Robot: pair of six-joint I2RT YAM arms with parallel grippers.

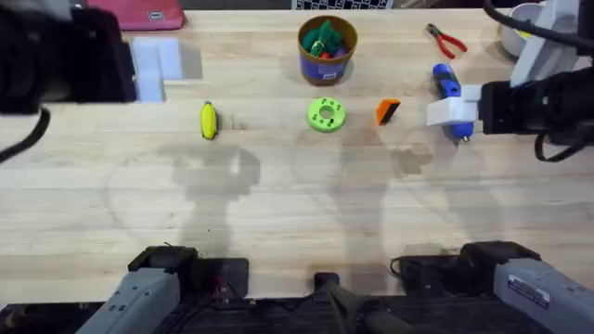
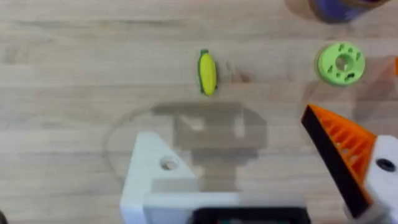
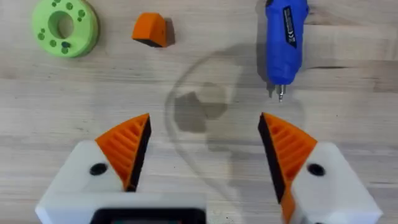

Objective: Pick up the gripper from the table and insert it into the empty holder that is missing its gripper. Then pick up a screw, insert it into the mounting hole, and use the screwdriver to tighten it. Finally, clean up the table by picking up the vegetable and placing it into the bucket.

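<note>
Overhead looks down, forward over table (image 1: 278, 232) — both wrist views downward, near, sharing green disc (image 2: 341, 63).

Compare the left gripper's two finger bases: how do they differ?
In the left wrist view, one holder is bare, with an open mounting hole and no pad. The other finger base carries an orange ribbed wedge with a black face. Both are white angular plastic.
</note>
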